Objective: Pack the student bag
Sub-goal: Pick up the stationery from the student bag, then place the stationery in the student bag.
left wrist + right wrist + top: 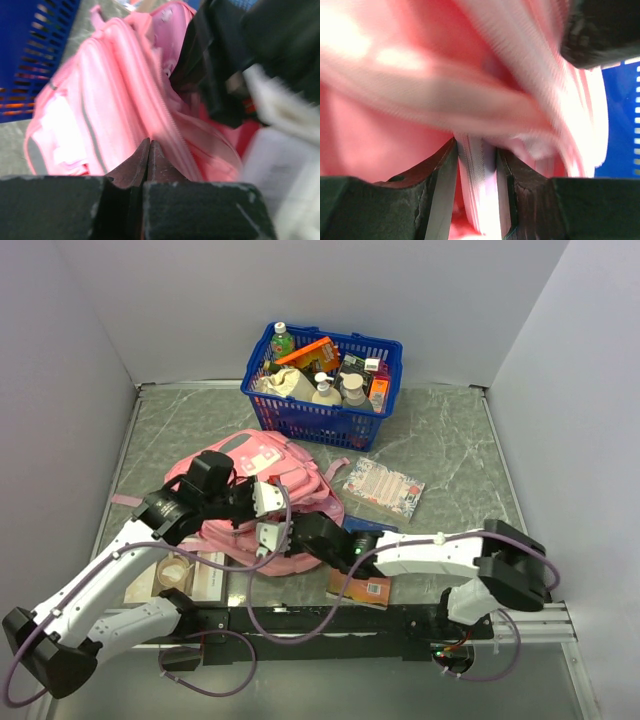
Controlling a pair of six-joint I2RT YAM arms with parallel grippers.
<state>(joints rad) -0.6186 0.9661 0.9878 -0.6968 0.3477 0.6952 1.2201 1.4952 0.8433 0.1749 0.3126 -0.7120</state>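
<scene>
Two arms meet at the student bag point(290, 465), which lies on the bench point(460, 430) directly ahead of both. On the left gripper point(149, 157) the fingers are pressed together with nothing visible between them, the bag's zip seam just beyond its tips. The right gripper point(476, 170) is clamped on a fold of the bag's pink edge. A blue basket point(300, 418) stands beyond the bag.

Soft pink student bag point(300, 475) lies slumped left-centre on the table point(460, 440).
</scene>
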